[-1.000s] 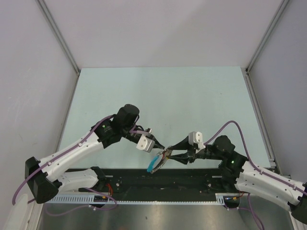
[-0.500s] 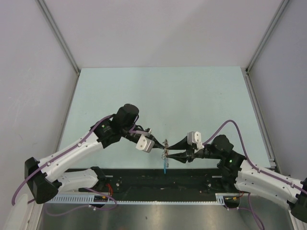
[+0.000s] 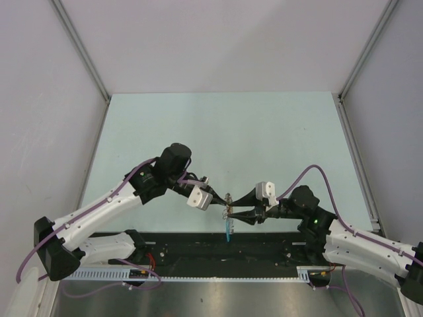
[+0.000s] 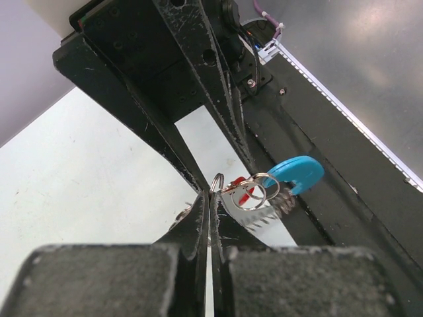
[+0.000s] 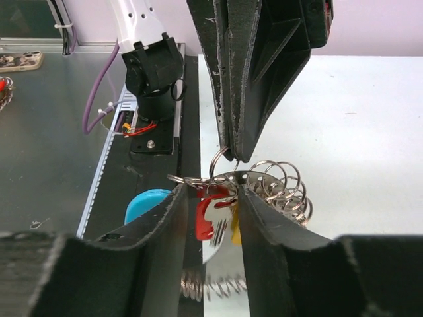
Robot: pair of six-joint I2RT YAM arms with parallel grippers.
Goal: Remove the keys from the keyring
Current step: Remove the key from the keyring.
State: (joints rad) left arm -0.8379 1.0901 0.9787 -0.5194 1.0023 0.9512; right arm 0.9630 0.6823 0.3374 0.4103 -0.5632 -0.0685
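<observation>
My left tool (image 4: pixel 210 194) is closed flat, its two fingers pressed together on a small ring (image 5: pixel 218 161) at the end of the keyring (image 5: pixel 283 183). My right tool (image 5: pixel 213 198) stands half apart. Between its fingers sits the red key (image 5: pixel 206 216), with a yellow piece (image 5: pixel 234 230) beside it. The fingers are still closing on this little pack from both sides, so I judge that the tool is not yet clamped on the key but still loose around it.

The two tools meet tip to tip above the near edge of the table (image 3: pixel 264 132), the left one pointing in from the left and the right one from the right. The whole bunch is in the air between them, not lying on the table. The silvery loops of the keyring hang just beside my right fingertips, and a blue tag (image 4: pixel 297 173) hangs below, toward the black rail (image 3: pixel 264 247).

What matters for the next move is this: the pinched ring lies just past the tip of my right tool, on the line that joins both tools. The key is nearer to the right arm, the ring nearer to the left. I think the key must travel along the ring wire to its open end. A plain pull apart along this line may only stretch the bunch, so a turn of one wrist is probably needed.
</observation>
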